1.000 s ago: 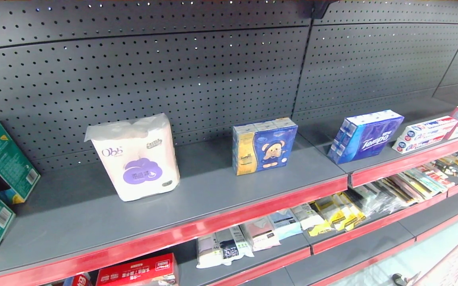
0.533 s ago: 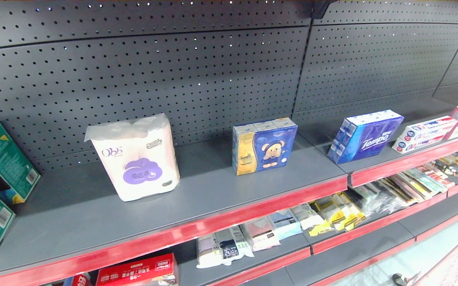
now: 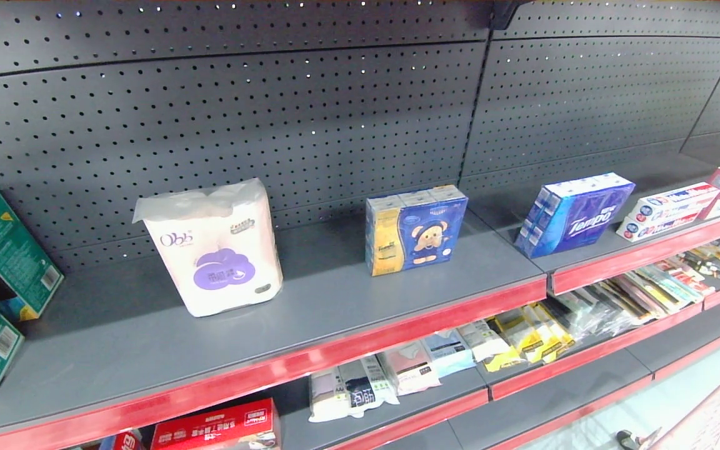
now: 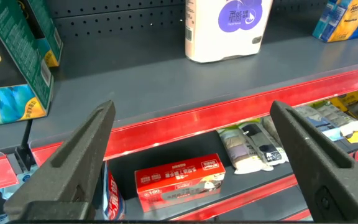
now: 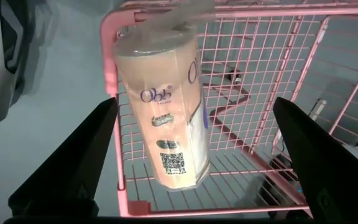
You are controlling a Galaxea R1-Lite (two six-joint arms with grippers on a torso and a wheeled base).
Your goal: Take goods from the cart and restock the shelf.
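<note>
A pink wire cart (image 5: 109, 56) holds a wrapped pack of toilet paper (image 5: 169, 118) leaning against its corner. My right gripper (image 5: 196, 102) hangs open above that pack, one finger to each side and not touching it. The grey shelf (image 3: 335, 300) with a red front edge carries a matching white and purple toilet paper pack (image 3: 213, 247), standing upright. My left gripper (image 4: 191, 109) is open and empty in front of the shelf (image 4: 135, 87), level with its red edge, with the white pack (image 4: 225, 28) farther in.
On the same shelf stand green boxes (image 3: 4, 250) at the left, a blue and yellow tissue pack (image 3: 416, 228), a blue tissue pack (image 3: 575, 212) and toothpaste boxes (image 3: 669, 209). A red box (image 4: 179, 177) and small packets (image 3: 410, 369) lie on the lower shelf. Bare shelf lies between the packs.
</note>
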